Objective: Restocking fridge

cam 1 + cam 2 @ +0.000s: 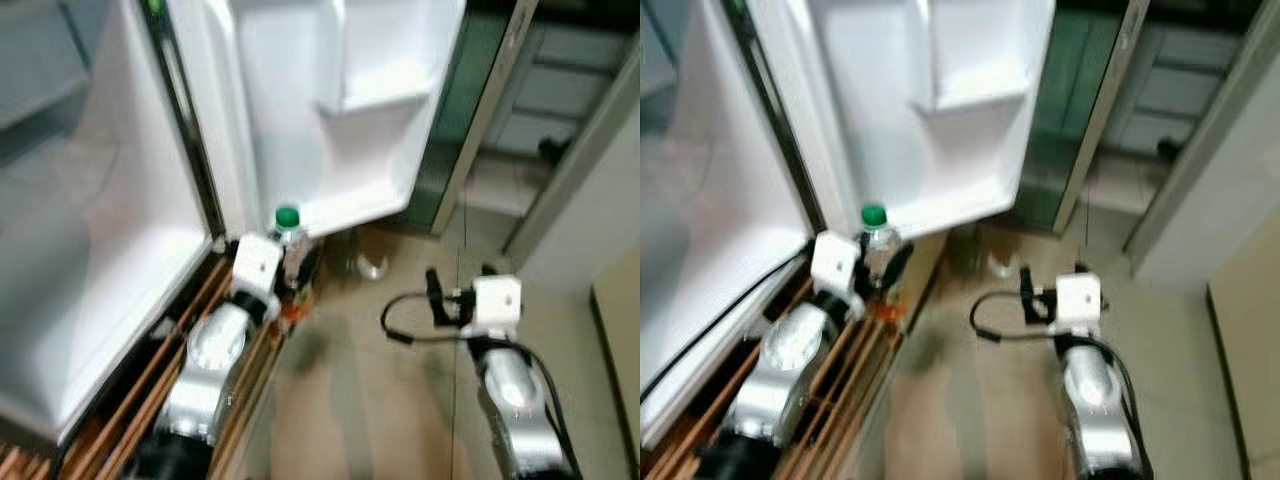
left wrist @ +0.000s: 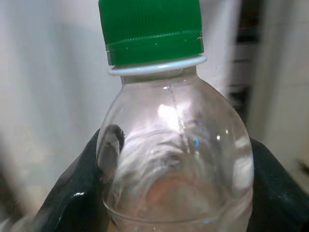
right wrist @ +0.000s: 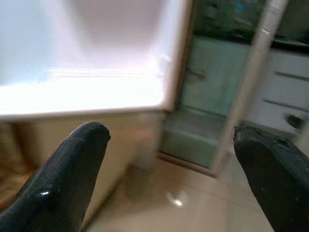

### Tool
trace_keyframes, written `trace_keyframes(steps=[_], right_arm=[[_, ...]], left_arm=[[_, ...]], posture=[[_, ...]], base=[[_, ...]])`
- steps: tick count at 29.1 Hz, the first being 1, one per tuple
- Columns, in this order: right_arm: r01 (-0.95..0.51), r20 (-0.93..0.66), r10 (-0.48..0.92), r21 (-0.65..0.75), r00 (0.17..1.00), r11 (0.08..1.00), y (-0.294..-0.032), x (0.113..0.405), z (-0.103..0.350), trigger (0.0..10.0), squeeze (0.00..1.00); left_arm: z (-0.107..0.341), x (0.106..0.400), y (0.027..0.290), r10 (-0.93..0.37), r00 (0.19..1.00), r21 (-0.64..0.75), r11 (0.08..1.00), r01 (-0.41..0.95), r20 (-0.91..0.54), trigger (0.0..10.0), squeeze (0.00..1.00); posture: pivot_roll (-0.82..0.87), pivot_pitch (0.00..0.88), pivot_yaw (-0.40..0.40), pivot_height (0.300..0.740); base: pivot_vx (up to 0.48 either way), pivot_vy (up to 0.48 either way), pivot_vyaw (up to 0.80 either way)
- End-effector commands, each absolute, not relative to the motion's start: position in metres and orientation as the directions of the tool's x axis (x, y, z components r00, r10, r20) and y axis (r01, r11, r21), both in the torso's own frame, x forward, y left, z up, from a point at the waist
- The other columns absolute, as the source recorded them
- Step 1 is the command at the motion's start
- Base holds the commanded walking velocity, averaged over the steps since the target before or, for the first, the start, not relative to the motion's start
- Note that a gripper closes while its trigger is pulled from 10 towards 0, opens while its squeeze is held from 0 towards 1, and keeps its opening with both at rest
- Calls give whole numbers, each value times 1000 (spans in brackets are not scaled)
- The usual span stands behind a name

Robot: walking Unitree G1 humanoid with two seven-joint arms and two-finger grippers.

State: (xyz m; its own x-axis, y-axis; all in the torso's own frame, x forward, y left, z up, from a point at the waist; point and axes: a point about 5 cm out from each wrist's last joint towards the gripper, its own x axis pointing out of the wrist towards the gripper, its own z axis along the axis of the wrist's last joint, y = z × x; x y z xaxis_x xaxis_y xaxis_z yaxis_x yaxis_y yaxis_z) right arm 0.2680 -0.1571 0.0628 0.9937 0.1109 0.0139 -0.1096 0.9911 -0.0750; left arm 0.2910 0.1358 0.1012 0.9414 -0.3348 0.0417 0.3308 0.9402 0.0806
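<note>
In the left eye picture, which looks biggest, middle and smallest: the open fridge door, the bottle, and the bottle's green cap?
1. Fridge door, by far the biggest.
2. Bottle, held in the left pincer.
3. Green cap, smallest.
The door is farther from the camera than the bottle and still looks larger, so the order is safe.

In the left wrist picture, the bottle [image 2: 174, 159] is cut off below its shoulder.

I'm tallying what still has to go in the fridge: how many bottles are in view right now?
1. A clear bottle with a green cap is held in the left gripper, just below the open fridge door. The fridge interior is blurred, so others may be hidden.
</note>
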Motion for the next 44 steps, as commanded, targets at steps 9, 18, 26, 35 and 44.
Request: trace_keyframes(steps=[9, 18, 26, 35, 44], right_arm=[[-102, 20, 104, -105, 994, 989, -165, 268, 67, 10000, 0], [-114, 32, 118, -105, 993, 988, -162, 268, 70, 10000, 0], [-124, 23, 128, -108, 992, 986, -160, 266, 69, 10000, 0], [-115, 7, 117, -104, 993, 988, -161, 266, 67, 10000, 0], [-116, 4, 117, -101, 993, 988, -161, 264, 66, 10000, 0]], left_arm=[[114, 295, 121, -355, 930, 93, 934, 346, 101, 10000, 0], [115, 303, 130, -249, 966, 107, 965, 240, 77, 10000, 0], [116, 301, 122, -289, 953, 120, 953, 279, 84, 10000, 0], [122, 306, 115, -285, 953, 89, 957, 276, 101, 10000, 0], [141, 319, 121, -232, 960, 168, 964, 206, 155, 10000, 0]], posture=[[-119, 0, 19, 740], [-118, 0, 23, 740], [-123, 0, 21, 740], [-130, 0, 30, 740], [-133, 0, 31, 740]], base=[[295, -375, 436], [93, -84, 252], [85, -83, 475], [406, -185, 0], [52, 0, 0]])
